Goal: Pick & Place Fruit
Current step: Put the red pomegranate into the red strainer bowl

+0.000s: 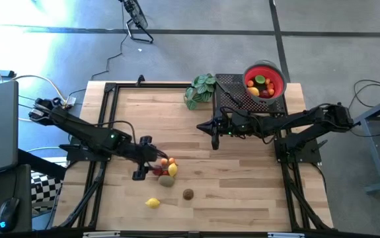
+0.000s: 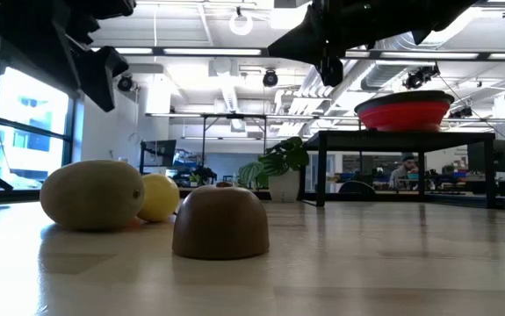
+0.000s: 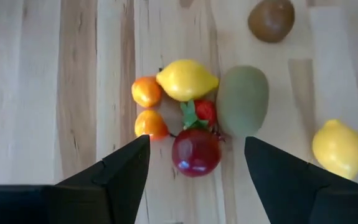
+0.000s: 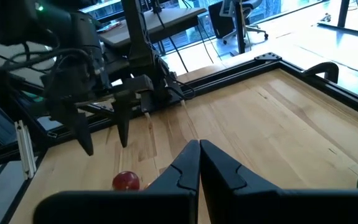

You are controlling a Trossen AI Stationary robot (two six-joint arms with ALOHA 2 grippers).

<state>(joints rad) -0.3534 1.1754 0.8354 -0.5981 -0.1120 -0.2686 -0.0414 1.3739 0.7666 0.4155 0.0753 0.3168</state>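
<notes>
**A:** Where's your left gripper point(image 1: 145, 158) right now?

**B:** You've got it hanging over the fruit cluster point(image 1: 165, 170) at about eight to nine o'clock from the table's point(image 1: 242, 185) centre, fingers spread wide and holding nothing. In the left wrist view the red apple point(image 3: 195, 152) sits between the two fingers point(image 3: 119, 171), with a strawberry point(image 3: 205, 112), a lemon point(image 3: 187, 79), two small oranges point(image 3: 147, 92) and a green-brown oval fruit point(image 3: 242, 101) bunched just past it, all touching or nearly so.

**A:** Anything lying loose?

**B:** Yes. A second lemon point(image 1: 152, 203) sits at six o'clock from the cluster, and a brown kiwi point(image 1: 188, 194) at about four o'clock from it, both apart from the pile.

**A:** And your right gripper point(image 1: 215, 135)?

**B:** It hovers above the table near the centre, at roughly one o'clock from the cluster, fingers pressed together and empty.

**A:** The bowl?

**B:** The red bowl point(image 1: 277, 74) stands on a dark raised stand point(image 1: 226, 89) at the table's one o'clock corner, with several fruits already inside. A leafy plant point(image 1: 200, 90) sits just beside it at nine o'clock.
</notes>
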